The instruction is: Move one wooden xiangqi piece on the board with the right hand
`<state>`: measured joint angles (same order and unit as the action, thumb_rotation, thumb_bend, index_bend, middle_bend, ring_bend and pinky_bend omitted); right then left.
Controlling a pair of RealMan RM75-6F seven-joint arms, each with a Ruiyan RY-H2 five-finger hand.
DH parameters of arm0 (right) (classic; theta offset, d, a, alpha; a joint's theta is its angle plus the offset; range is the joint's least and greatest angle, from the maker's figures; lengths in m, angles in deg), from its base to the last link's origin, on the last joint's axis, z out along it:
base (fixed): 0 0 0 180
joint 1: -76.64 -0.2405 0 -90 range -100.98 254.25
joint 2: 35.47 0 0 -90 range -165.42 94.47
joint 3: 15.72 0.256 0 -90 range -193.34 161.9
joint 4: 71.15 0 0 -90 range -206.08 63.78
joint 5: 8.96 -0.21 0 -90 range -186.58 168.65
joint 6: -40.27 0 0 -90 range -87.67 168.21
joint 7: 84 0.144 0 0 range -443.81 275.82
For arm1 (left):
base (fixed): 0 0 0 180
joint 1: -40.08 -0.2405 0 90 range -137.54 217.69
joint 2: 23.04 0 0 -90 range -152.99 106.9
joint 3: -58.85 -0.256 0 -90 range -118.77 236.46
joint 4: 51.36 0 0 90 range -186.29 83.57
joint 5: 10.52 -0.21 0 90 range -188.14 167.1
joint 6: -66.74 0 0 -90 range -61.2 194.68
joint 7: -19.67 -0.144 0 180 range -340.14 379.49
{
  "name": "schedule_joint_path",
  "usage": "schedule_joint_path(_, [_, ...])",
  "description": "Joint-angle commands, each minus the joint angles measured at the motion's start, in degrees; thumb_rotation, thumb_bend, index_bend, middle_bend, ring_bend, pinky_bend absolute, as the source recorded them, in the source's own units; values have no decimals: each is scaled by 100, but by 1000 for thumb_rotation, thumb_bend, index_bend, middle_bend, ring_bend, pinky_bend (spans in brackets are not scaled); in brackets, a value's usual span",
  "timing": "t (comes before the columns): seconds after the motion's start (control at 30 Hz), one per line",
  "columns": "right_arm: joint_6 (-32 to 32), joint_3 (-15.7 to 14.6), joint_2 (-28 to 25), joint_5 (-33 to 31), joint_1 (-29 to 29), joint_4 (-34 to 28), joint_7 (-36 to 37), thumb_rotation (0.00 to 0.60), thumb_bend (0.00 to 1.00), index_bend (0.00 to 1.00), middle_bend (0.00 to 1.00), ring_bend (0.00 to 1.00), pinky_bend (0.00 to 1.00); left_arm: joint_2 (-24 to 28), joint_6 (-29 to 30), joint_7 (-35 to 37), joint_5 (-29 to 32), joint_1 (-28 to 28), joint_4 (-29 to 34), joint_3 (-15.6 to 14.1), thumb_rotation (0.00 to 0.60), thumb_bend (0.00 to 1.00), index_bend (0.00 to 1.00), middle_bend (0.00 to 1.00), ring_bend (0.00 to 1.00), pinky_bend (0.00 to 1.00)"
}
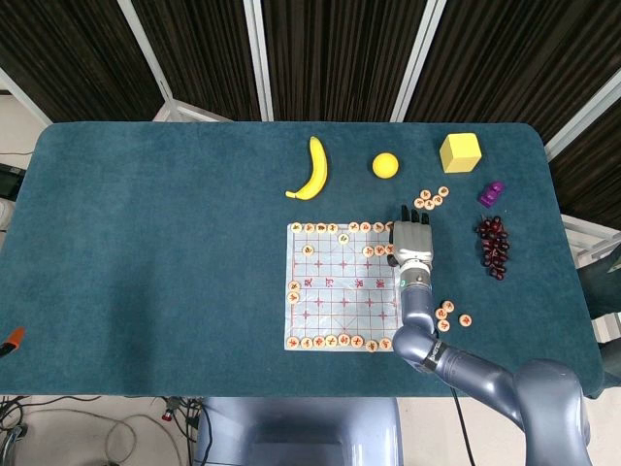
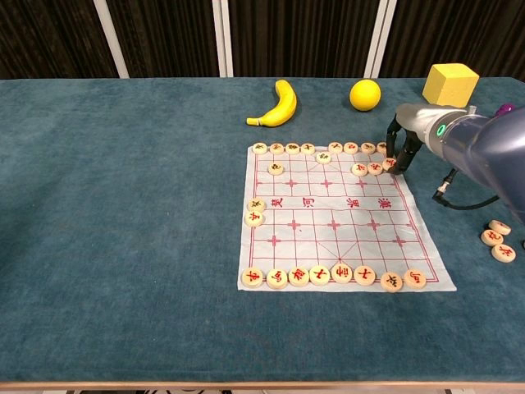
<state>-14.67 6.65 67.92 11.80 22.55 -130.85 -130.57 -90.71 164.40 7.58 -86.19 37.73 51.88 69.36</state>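
Note:
A paper xiangqi board (image 1: 340, 291) (image 2: 344, 238) lies on the blue table, with round wooden pieces along its near and far rows. My right hand (image 1: 411, 245) (image 2: 404, 141) stands over the board's far right corner, fingers pointing toward the far side. Its fingertips (image 2: 399, 164) close around one wooden piece (image 2: 390, 164) at the right edge, beside two other pieces (image 2: 367, 169). The grip itself is small in the chest view. My left hand is in neither view.
A banana (image 1: 312, 168), a yellow ball (image 1: 385, 165) and a yellow cube (image 1: 460, 152) lie beyond the board. Loose pieces (image 1: 431, 198) (image 1: 450, 315), dark grapes (image 1: 494, 247) and a purple object (image 1: 491, 193) sit to the right of my hand.

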Motion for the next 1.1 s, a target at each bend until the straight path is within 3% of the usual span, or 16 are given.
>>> schedule_joint_path(0.03, [-23, 35, -47, -48, -39, -42, -71, 600, 375, 528, 0, 0, 38, -5, -5, -13, 4, 5, 0, -1, 600, 27, 20, 0, 0, 64])
schedule_joint_path(1.1, [386, 143, 401, -265, -313, 947, -198, 600, 374, 528, 0, 0, 38, -40, -3, -73, 59, 30, -18, 33, 600, 27, 22, 0, 0, 64])
